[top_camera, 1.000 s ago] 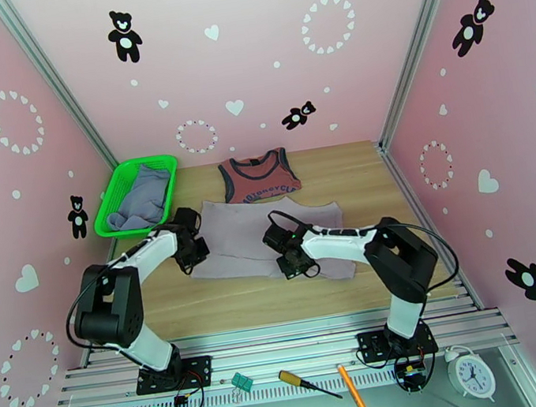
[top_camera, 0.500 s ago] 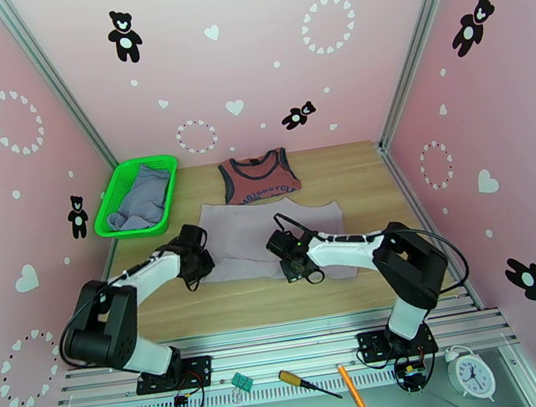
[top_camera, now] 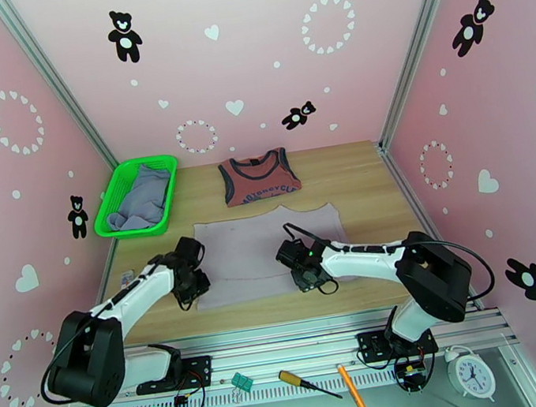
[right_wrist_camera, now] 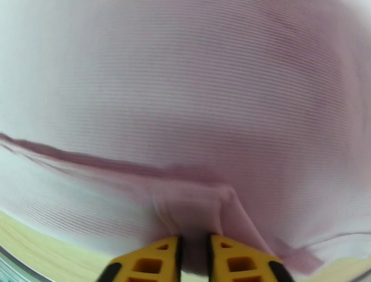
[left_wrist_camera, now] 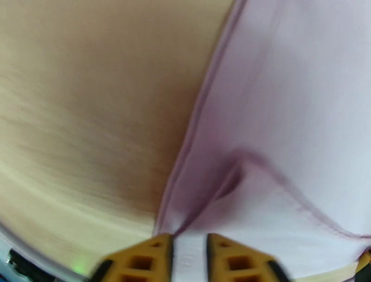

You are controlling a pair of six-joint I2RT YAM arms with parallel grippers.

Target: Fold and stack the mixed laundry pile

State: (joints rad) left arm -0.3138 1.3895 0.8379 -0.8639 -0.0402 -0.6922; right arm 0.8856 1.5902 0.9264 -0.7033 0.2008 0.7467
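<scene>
On the wooden table (top_camera: 362,195), seen from above, the pale grey-lilac shirt (top_camera: 255,250) lies flat, with the left gripper (top_camera: 191,279) and right gripper (top_camera: 303,271) at its near hem. The rust-red top (top_camera: 259,178) lies well beyond both. At the left wrist, narrow jaws pinch a hem fold, bare table to their left. At the right wrist, cloth puckers into near-closed jaws.

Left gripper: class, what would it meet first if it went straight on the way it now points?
The pale lilac shirt: its hem lies between the fingers of the left gripper, with the wooden table likely right beneath.
</scene>
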